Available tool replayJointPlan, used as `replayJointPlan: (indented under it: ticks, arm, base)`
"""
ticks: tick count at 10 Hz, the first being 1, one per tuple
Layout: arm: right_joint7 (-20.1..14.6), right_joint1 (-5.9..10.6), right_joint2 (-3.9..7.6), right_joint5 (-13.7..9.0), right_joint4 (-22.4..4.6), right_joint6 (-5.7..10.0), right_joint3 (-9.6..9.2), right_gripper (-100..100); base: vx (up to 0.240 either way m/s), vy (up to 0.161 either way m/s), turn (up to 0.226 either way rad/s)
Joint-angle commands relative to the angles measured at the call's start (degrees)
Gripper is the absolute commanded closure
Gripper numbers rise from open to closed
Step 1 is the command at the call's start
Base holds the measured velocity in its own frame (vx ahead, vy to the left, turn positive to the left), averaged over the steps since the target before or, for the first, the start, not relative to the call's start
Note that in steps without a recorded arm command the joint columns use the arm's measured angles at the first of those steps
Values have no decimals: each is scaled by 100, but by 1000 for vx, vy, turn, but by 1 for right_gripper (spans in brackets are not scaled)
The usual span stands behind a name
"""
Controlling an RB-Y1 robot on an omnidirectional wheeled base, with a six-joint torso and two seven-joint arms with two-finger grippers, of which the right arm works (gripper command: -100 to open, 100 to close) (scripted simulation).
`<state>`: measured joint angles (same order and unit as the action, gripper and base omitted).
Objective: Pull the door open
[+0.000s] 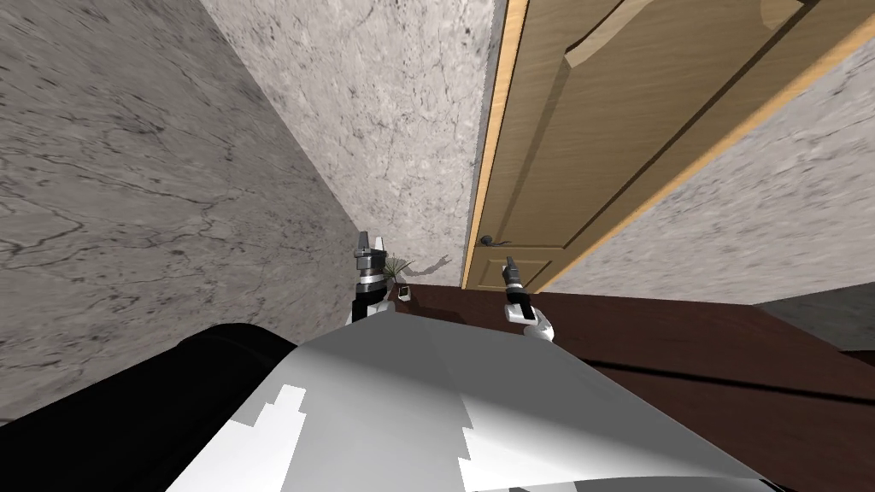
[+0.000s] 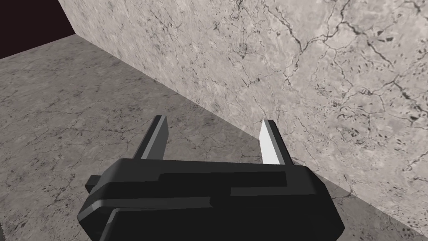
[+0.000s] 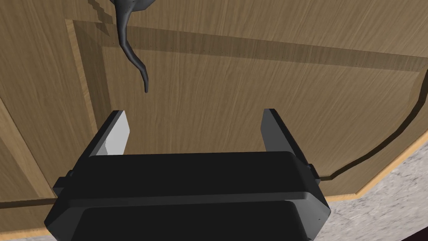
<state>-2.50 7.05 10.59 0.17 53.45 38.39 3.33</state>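
Right gripper point(image 3: 194, 121) open, fingers spread, nothing held, pointed at the wooden door point(image 3: 259, 79). Dark lever handle point(image 3: 123, 29) sits ahead of my fingertips, off toward one finger, not between them. Door looks shut in its frame.

Risks:
- Closing now grabs air.
- Pushing in off-centre, a blade finger hits the panel or knocks the lever.
- The thin curved lever could slip out on the pull.

Left gripper point(image 2: 215, 125) open, holding nothing, left of the door.
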Motion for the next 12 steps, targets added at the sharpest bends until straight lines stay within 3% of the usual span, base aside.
replayJointPlan:
  ticks: [1,3,9,12]
  arm:
    - [-35,135,34,-21,-286,38,25,-100]
    - [-65,234,59,-36,-548,46,44,-100]
    - [-218,741,188,-118,-1681,91,140,-100]
    - [-229,828,201,-128,-1858,120,154,-100]
  base:
    - [38,-28,108]
    - [44,-41,115]
    - [47,-48,120]
    - [33,-33,62]
